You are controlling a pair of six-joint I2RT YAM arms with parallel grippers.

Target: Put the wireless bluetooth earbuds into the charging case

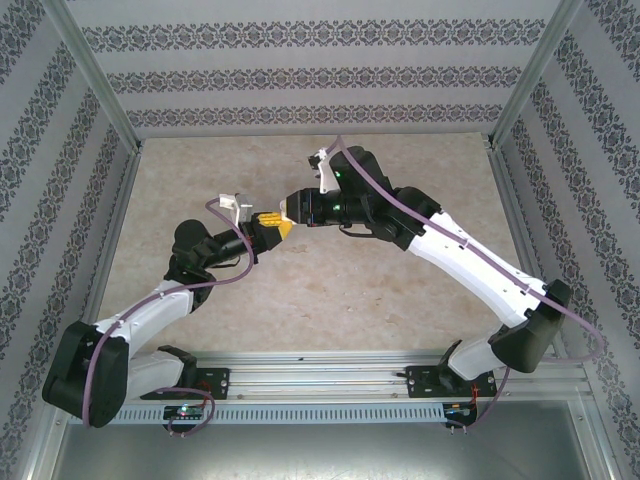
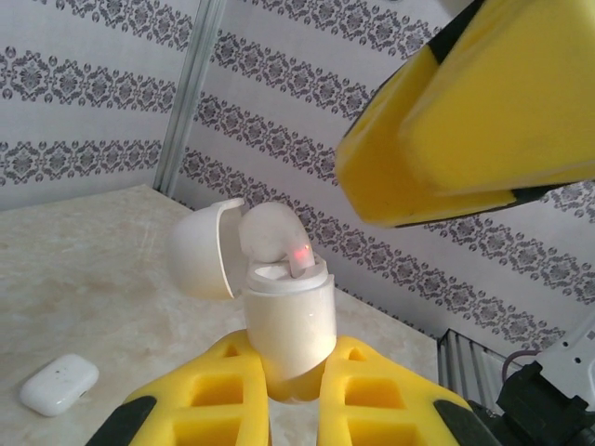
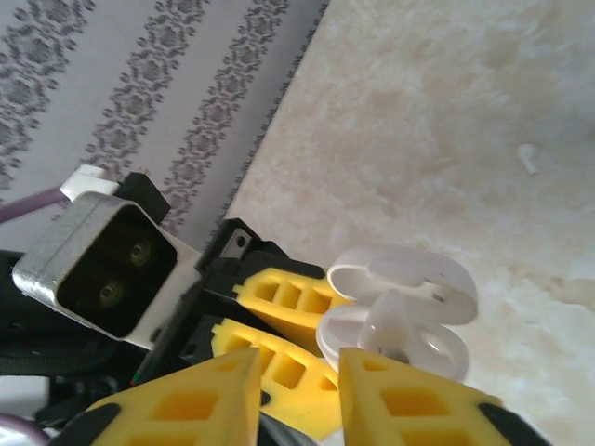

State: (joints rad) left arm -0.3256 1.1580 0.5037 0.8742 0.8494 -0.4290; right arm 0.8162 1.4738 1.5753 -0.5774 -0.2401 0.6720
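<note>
- Earbuds (image 2: 270,230) are further out, so we begin at the near edge. Both arm bases are bolted there to a metal rail (image 1: 330,372) along the table (image 1: 330,300), a pale, marbled beige surface.
- Over the middle of the table, the left gripper (image 2: 296,358) has its yellow jaws clamped on the lower body of the charging case (image 2: 288,316). They hold it upright above the surface, with its lid (image 2: 206,249) swung open to one side.
- One earbud stands in the mouth of that case, its rounded head above the rim and a small red light glowing on it.
- The right gripper (image 3: 299,367) faces the left one, close to the case. Its jaws stand a narrow gap apart with nothing between them. From the left wrist we see one yellow finger (image 2: 465,121) above the earbud, not touching it.
- On the table, a second white case (image 2: 59,384) lies flat and closed, well apart from the held one.
- A second earbud (image 3: 528,158) lies loose on the table, beyond the open case as the right wrist sees it.
- Farthest off, walls (image 1: 300,80) papered in pale stripes with dark damask bands close the table in on three sides, with aluminium posts (image 1: 95,70) at the corners.
</note>
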